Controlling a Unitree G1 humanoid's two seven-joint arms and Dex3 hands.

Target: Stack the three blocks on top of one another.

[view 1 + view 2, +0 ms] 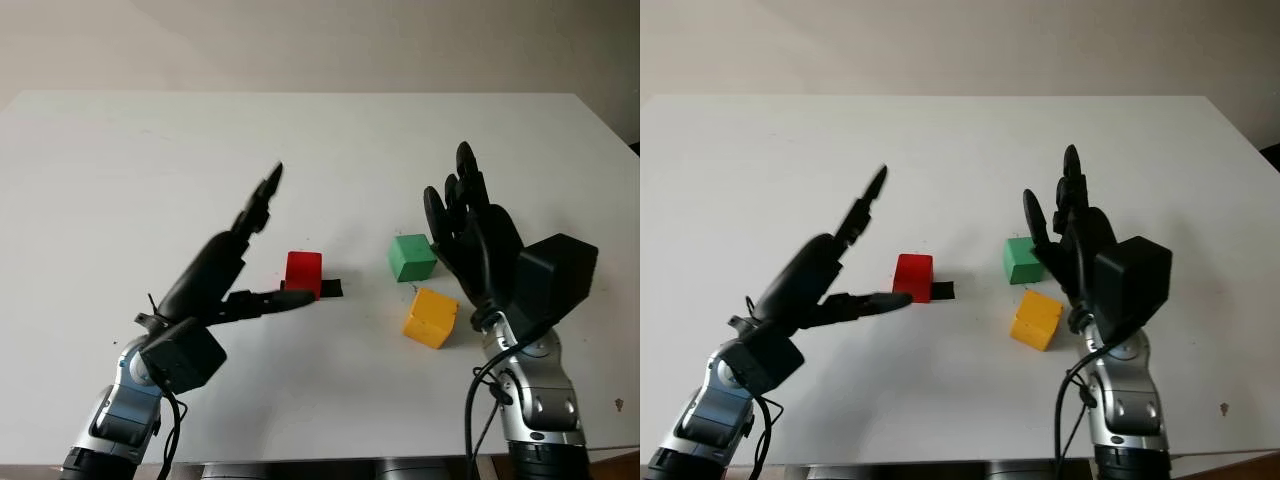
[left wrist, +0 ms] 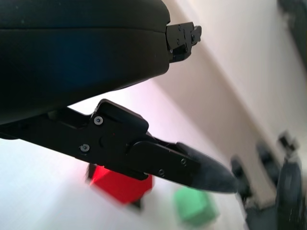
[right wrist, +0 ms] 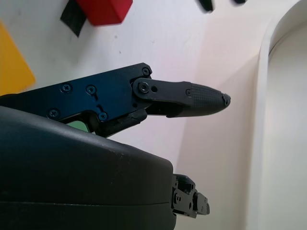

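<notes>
Left robot hand (image 1: pixel 262 262): hovering open just beside the red block (image 1: pixel 303 272), holding nothing.
Right robot hand (image 1: pixel 470 232): hanging open near the green block (image 1: pixel 411 256) and yellow block (image 1: pixel 431 316), holding nothing.
Blocks: sitting apart on the white surface (image 1: pixel 320 150), none stacked yet; red one touching a black tape mark (image 1: pixel 331 288).
Handling: probably light, rigid, smooth; pinching opposite flat sides looks best.

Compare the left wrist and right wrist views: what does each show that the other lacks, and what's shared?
Left wrist view: the open left hand up close, above the table. Right wrist view: the open right hand up close, plus the yellow block. Shared: the red block on the white table, and the green block, a sliver in the right wrist view.
</notes>
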